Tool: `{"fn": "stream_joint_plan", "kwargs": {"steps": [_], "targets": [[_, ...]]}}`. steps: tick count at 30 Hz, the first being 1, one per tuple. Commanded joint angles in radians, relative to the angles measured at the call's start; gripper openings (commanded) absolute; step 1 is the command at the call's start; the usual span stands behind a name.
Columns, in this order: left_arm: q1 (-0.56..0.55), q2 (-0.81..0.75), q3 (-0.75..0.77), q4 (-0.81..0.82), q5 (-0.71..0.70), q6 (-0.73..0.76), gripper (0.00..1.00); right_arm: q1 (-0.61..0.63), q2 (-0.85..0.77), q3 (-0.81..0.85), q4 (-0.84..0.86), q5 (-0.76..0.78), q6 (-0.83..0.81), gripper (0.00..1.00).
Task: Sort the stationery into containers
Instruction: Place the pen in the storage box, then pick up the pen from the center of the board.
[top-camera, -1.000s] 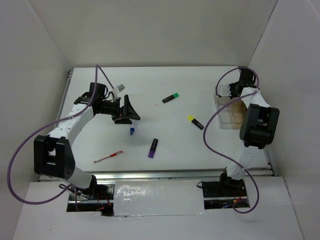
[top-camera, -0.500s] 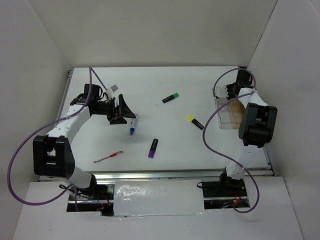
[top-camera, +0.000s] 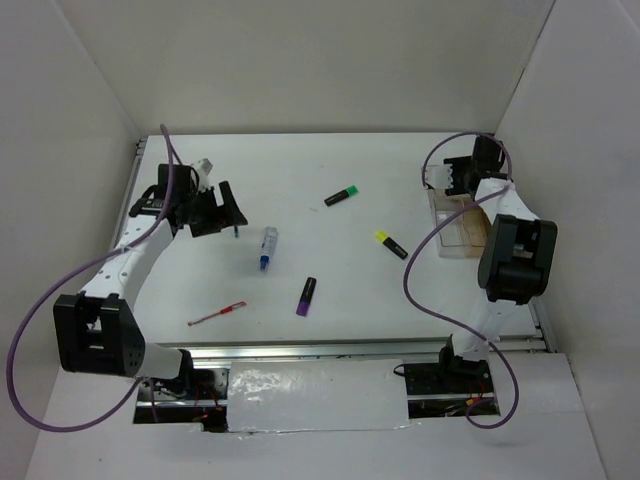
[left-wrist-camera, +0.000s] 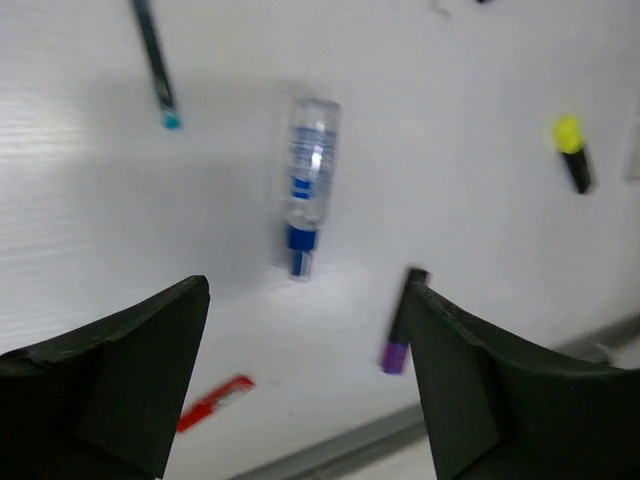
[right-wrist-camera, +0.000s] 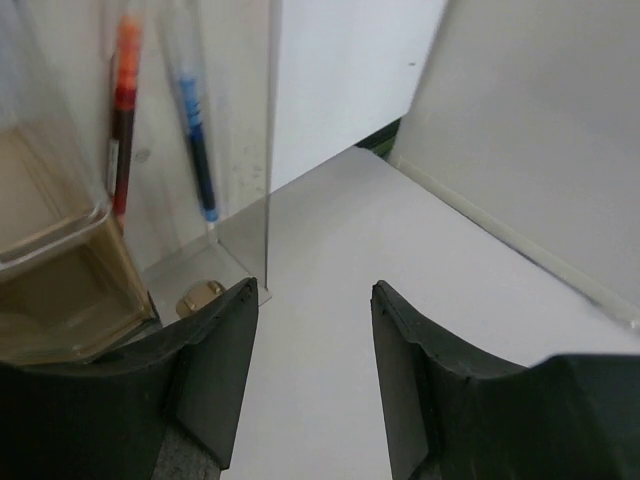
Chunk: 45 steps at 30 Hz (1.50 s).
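My left gripper (top-camera: 215, 210) is open and empty at the far left, above the table. Its wrist view shows it wide open (left-wrist-camera: 305, 292). Below it lie a white-blue tube (left-wrist-camera: 308, 185), a blue pen (left-wrist-camera: 157, 65), a purple-ended highlighter (left-wrist-camera: 400, 325), a red pen (left-wrist-camera: 215, 402) and a yellow-ended highlighter (left-wrist-camera: 572, 150). From above, the tube (top-camera: 268, 247) lies right of the gripper. My right gripper (top-camera: 447, 178) is open and empty just beyond the clear container (top-camera: 455, 238). In the right wrist view the gripper (right-wrist-camera: 312, 292) is beside the container wall (right-wrist-camera: 240, 120), with a red pen (right-wrist-camera: 122, 110) and a blue pen (right-wrist-camera: 197, 135) inside.
A green-ended highlighter (top-camera: 342, 195) lies mid-table at the back, the yellow one (top-camera: 391, 244) left of the container, the purple one (top-camera: 306, 296) and the red pen (top-camera: 217, 313) nearer the front. White walls close in the table on three sides.
My left gripper has drawn back to the left and away from the white-blue tube, which now lies uncovered on the table. My right gripper has barely moved.
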Motion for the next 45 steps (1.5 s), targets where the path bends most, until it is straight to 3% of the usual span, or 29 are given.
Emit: {"fn": "stream_joint_plan", "kwargs": {"steps": [1,3,8,20,26,36,42,45], "targets": [[-0.052,0.019,0.053,0.053,-0.369,0.080,0.89,0.047,-0.109,0.012,0.060,-0.086,0.211,0.56],[-0.075,0.089,0.086,0.065,-0.429,0.118,0.79,0.073,-0.126,0.050,0.018,-0.135,0.307,0.56],[-0.098,0.230,0.134,0.119,-0.590,0.126,0.65,0.111,-0.197,0.097,-0.017,-0.237,0.566,0.56],[-0.113,0.459,0.234,0.212,-0.615,0.097,0.58,0.199,-0.393,0.095,-0.160,-0.421,1.216,0.56],[-0.112,0.606,0.362,0.206,-0.653,0.078,0.57,0.289,-0.490,-0.016,-0.144,-0.449,1.297,0.56],[-0.096,0.746,0.455,0.191,-0.646,0.061,0.54,0.298,-0.510,0.027,-0.171,-0.495,1.433,0.56],[-0.098,0.784,0.470,0.150,-0.643,0.037,0.47,0.333,-0.522,0.030,-0.174,-0.502,1.475,0.56],[-0.095,0.794,0.467,0.111,-0.634,0.016,0.36,0.356,-0.524,0.033,-0.172,-0.518,1.517,0.56]]}}
